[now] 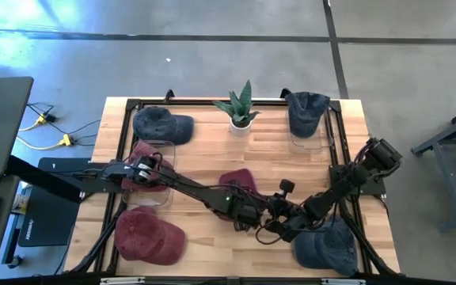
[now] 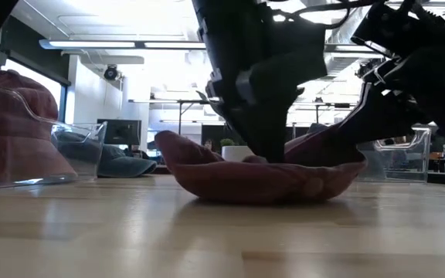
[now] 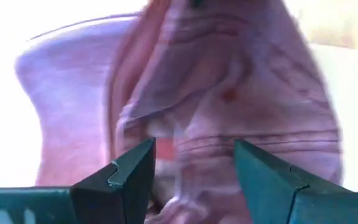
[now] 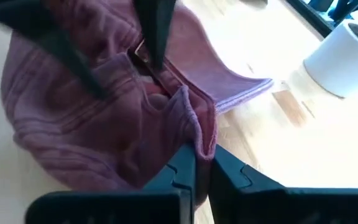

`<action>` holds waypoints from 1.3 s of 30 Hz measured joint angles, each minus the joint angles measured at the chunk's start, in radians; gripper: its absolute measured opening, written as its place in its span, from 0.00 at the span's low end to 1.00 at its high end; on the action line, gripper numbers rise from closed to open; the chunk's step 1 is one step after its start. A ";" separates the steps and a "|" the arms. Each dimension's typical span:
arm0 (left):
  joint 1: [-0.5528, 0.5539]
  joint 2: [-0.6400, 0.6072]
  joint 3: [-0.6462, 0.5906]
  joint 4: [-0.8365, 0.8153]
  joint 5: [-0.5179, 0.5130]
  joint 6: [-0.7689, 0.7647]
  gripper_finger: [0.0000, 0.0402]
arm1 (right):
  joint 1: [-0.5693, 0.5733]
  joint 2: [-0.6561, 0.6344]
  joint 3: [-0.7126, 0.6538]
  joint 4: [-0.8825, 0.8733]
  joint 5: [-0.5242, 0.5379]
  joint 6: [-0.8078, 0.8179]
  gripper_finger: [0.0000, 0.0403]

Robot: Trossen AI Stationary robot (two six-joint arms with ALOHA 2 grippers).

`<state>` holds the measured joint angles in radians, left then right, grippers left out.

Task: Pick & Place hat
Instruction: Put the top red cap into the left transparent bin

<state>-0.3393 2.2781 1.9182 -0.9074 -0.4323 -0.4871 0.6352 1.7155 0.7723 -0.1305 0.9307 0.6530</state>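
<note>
**Two grippers meet on the maroon cap at table centre**

The maroon hat (image 1: 238, 184) lies upturned on the wooden table (image 1: 204, 154), just toward 6 o'clock of the table's middle. In the low view it sags like a shallow bowl (image 2: 265, 179), resting on the boards.

The left gripper (image 3: 191, 171) reaches in from 9 o'clock and hangs over the hat's inside, its fingers (image 3: 132, 171) spread apart with fabric showing between them — not clamped. The right gripper (image 4: 196, 174) comes from 3 o'clock and has its fingers pressed together on a raised fold of the hat's edge (image 4: 194, 124), pinching the cloth.

Around the table: a potted plant (image 1: 241, 111) at 12 o'clock, a blue cap (image 1: 161, 124) toward 11 o'clock, another blue cap (image 1: 305, 113) on a clear stand at 1 o'clock, a red cap (image 1: 147, 236) at 7 o'clock, a blue cap (image 1: 328, 247) at 5 o'clock — and a further maroon cap (image 1: 142, 168) on a clear stand at 9 o'clock, partly under the left arm.
</note>
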 joint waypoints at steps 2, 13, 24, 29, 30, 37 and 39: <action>-0.002 0.000 -0.003 -0.011 -0.039 -0.014 0.51 | 0.006 -0.002 0.000 0.000 -0.007 -0.007 0.02; 0.032 0.027 -0.086 0.125 0.117 0.052 0.34 | 0.034 -0.082 -0.003 -0.016 0.007 -0.030 0.02; 0.002 -0.084 -0.092 0.064 0.116 0.055 0.27 | 0.058 -0.126 -0.003 -0.021 -0.002 -0.029 0.01; 0.005 -0.071 -0.126 0.111 0.034 0.042 0.27 | 0.059 -0.126 -0.002 -0.021 0.005 -0.026 0.04; 0.013 -0.059 -0.140 0.132 0.033 0.037 0.27 | 0.060 -0.126 -0.002 -0.022 0.006 -0.027 0.04; 0.040 -0.038 -0.200 0.092 0.037 -0.037 0.27 | 0.074 -0.128 -0.002 -0.029 -0.022 -0.056 0.01; 0.038 -0.038 -0.200 0.093 0.047 -0.034 0.27 | 0.079 -0.134 -0.002 -0.029 -0.023 -0.056 0.02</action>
<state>-0.3013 2.2401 1.7181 -0.8143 -0.3857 -0.5208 0.7138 1.5815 0.7700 -0.1597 0.9073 0.5975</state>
